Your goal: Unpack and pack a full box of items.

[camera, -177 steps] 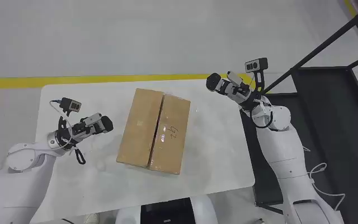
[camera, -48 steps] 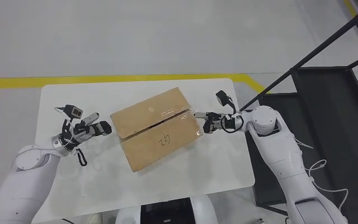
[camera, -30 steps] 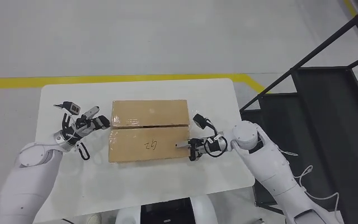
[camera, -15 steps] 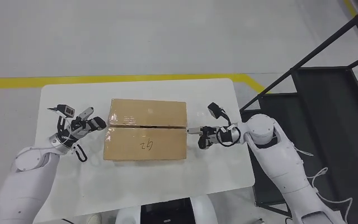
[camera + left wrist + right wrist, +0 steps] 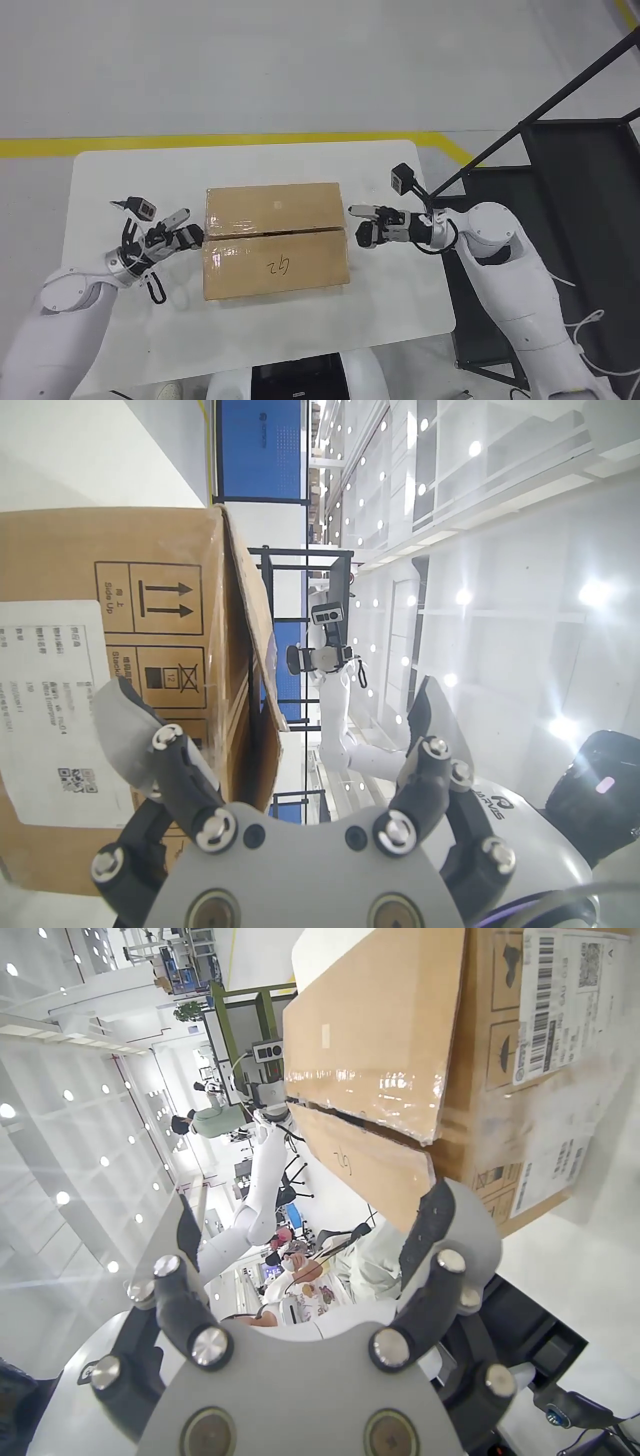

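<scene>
- Box [image 5: 276, 240]: centred on table [image 5: 120, 170], flaps down, seam tape split.
- Left pincer [image 5: 190, 228], right pincer [image 5: 358, 224]: both spread apart, one at each end wall.
- Likely heavy, stiff; tape slick. Best taken by a flap edge at the seam.

White table [image 5: 110, 180] sits on a pale grey floor [image 5: 300, 60]. 1 yellow floor line [image 5: 200, 144] runs just past the table's far edge. Black metal rack [image 5: 585, 200] just beside the table's right side, with 1 diagonal bar [image 5: 560, 95]. Blue wall panels [image 5: 260, 450] and round ceiling lights [image 5: 590, 592] well beyond the table.
</scene>
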You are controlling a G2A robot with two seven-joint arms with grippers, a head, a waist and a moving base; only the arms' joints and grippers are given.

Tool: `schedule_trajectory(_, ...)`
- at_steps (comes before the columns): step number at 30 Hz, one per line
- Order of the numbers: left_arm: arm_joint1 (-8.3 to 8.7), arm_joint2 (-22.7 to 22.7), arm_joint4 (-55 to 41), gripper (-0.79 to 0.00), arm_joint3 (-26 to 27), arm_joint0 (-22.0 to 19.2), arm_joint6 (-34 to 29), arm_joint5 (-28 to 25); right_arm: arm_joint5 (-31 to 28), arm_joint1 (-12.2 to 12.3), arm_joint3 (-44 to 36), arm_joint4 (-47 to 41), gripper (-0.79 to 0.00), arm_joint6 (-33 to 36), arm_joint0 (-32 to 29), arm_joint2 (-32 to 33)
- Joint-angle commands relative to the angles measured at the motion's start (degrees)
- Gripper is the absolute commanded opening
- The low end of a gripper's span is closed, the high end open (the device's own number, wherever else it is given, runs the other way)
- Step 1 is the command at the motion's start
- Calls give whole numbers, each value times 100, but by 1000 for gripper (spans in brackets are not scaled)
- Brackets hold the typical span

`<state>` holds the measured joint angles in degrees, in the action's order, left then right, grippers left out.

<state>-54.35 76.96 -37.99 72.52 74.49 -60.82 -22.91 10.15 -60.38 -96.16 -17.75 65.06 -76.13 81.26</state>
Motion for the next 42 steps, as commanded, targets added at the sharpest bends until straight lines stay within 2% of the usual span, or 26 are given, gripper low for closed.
schedule_trajectory(1, 16, 141, 15, 0, -4, 101, 186, -40, 7, 2, 50, 28, 0, -20, 30, -57)
schedule_trajectory(6, 65, 569, -26, 0, 4, 300, 486, -184, 97, 36, 129, 235, 0, 13, 88, -107)
schedule_trajectory(13, 98, 1008, -76, 0, 207, 517, 770, -390, 134, 44, 256, 18, 0, 105, 156, -231)
schedule_trajectory(18, 88, 1081, -91, 0, 288, 575, 786, -415, 27, 15, 534, 135, 0, -21, 296, -552)
schedule_trajectory(24, 52, 1020, -65, 0, 293, 547, 826, -419, -345, -68, 947, 317, 0, -542, 623, -967)
schedule_trajectory(32, 29, 1083, -86, 0, 267, 510, 795, -456, -619, -206, 1319, 51, 0, -598, 1053, -1514)
schedule_trajectory(37, 22, 1139, -75, 0, 239, 526, 790, -432, -591, -172, 1417, 119, 0, -715, 1122, -1346)
schedule_trajectory(42, 11, 1170, -55, 0, 223, 515, 785, -412, -286, -72, 1173, -315, 0, -323, 924, -887)
